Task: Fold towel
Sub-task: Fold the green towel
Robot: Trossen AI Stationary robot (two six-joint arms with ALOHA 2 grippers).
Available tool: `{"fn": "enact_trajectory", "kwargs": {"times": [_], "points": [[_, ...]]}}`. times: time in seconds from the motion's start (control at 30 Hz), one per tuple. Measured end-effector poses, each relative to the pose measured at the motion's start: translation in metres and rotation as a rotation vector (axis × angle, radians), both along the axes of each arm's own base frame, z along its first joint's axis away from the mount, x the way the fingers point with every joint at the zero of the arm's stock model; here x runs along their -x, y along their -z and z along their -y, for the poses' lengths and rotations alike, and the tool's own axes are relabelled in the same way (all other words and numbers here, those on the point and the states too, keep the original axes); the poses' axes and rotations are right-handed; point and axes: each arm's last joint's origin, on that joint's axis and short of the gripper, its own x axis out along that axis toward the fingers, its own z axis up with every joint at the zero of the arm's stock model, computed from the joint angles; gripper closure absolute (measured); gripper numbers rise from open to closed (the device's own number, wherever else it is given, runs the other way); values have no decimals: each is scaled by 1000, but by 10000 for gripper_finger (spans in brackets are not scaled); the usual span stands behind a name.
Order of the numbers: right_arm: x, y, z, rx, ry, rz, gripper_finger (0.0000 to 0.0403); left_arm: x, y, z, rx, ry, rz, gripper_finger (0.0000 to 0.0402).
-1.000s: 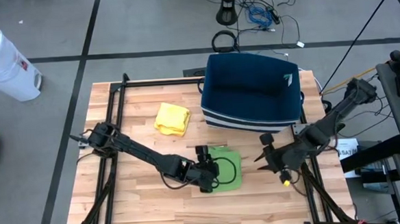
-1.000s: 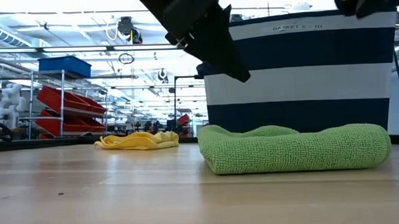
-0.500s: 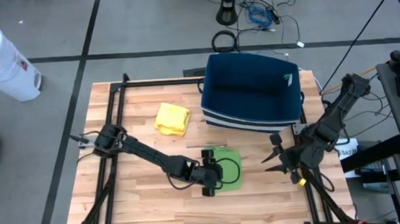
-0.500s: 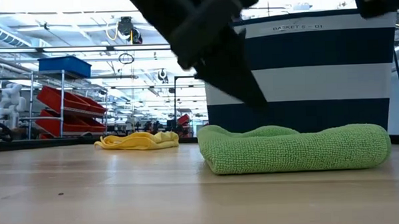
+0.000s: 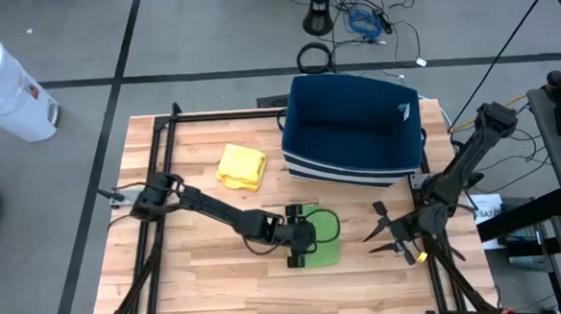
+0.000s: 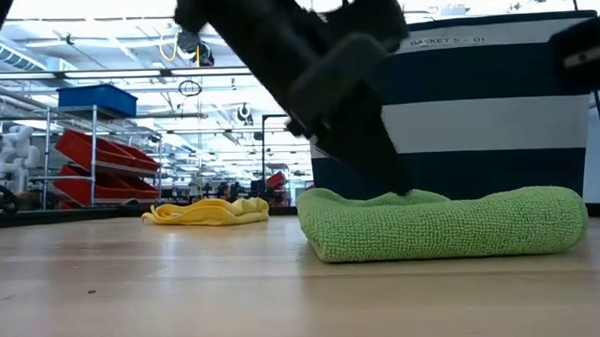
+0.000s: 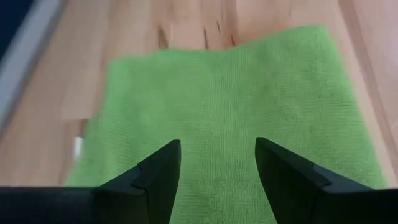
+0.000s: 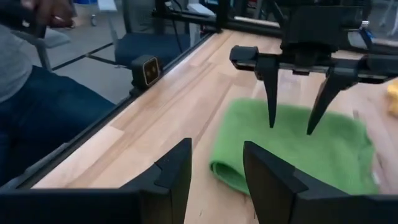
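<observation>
Green towel (image 6: 444, 221) lies folded at the table's near middle, its top partly hidden in the high view by the left gripper (image 5: 300, 247), half open, empty. Right gripper (image 5: 381, 238) waits beside, parted, empty. Behind, a striped basket (image 5: 354, 124).

Left gripper (image 5: 299, 262) points down at mid-table, fingers (image 7: 160, 176) spread apart; right gripper (image 5: 376, 244) waits near the right edge, fingers parted
</observation>
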Motion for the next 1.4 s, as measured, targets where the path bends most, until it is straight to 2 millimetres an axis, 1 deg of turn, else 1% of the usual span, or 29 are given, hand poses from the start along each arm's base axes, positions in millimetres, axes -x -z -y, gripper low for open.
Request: {"fn": "enact_trajectory", "kwargs": {"times": [0.13,0.23,0.43,0.63,0.8,0.87,0.97,1.07,1.2,1.27,1.4], "points": [[-3,6,-4,-19,9,-15,271,-7,17,-8,94,26,-39,188],[-6,8,-7,-21,4,-6,271,-9,25,-12,116,30,-51,188],[-11,16,-13,-7,6,-25,271,-21,28,-16,173,58,33,188],[-16,26,-19,-20,20,-43,271,-33,34,-29,207,58,117,188],[-25,33,-22,-41,52,-37,271,-36,38,-36,215,51,132,188],[-28,36,-21,-48,70,-37,271,-37,35,-34,229,67,160,188],[-34,41,-21,-52,89,-33,271,-40,25,-29,267,143,223,188],[-39,46,-21,-32,94,-20,271,-39,24,-27,265,175,213,188],[-50,52,-22,42,108,-23,271,-39,24,-24,232,183,165,188],[-58,56,-21,72,107,-38,271,-40,21,-20,203,205,150,188],[-77,63,-20,129,124,-56,271,-43,6,-4,118,280,149,188]]}}
